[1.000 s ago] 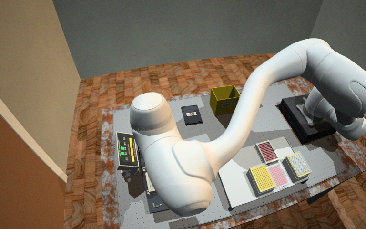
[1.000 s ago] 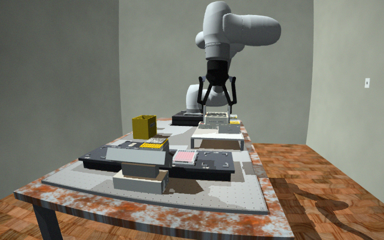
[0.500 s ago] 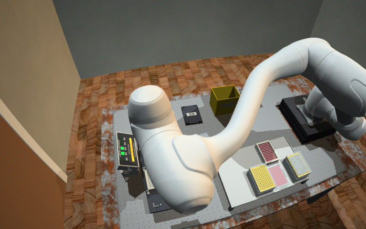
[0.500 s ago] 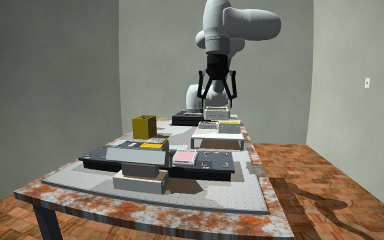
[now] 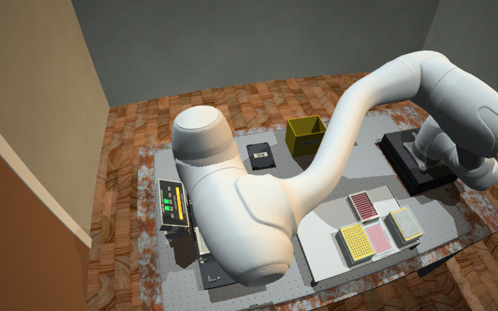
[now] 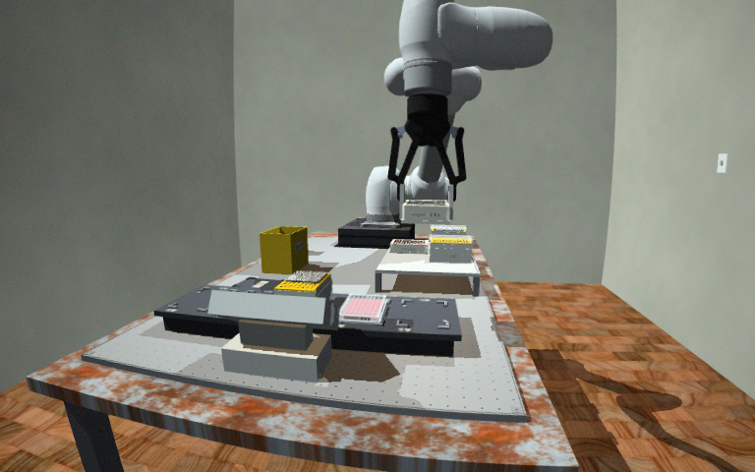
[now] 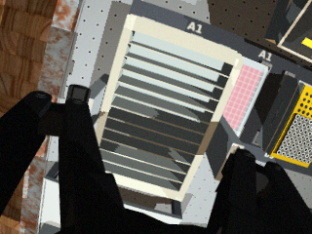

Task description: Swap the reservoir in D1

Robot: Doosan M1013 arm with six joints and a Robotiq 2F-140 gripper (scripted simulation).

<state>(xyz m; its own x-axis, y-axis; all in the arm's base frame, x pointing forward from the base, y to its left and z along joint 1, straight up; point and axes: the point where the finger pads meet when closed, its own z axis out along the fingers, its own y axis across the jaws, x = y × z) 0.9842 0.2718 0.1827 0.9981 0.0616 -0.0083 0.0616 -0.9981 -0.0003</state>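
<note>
My gripper [image 6: 426, 192] is shut on a cream 12-trough reservoir [image 6: 426, 209] with grey troughs and holds it level, high above the deck. Its side label is too small to read surely. In the wrist view the reservoir [image 7: 163, 113] sits between my fingers, over deck position D1 with its engraved 'A1' corner [image 7: 195, 26]. D1's brackets [image 6: 423, 317] are empty. A reservoir with red-striped troughs [image 5: 363, 206] lies on the white shelf [image 5: 352, 234]; it also shows in the exterior view [image 6: 409, 245]. In the top view the arm hides my gripper.
The open pink 96-well plate [image 6: 363, 308] sits in D2 right beside D1, and the yellow tip rack [image 6: 303, 280] in D3. The shelf also carries two tip racks [image 5: 356, 241] [image 5: 405, 223] and a pink plate [image 5: 378, 238]. A yellow waste bin [image 5: 306, 135], a dark nest [image 5: 260, 157] and the status panel [image 5: 173, 203] stand around.
</note>
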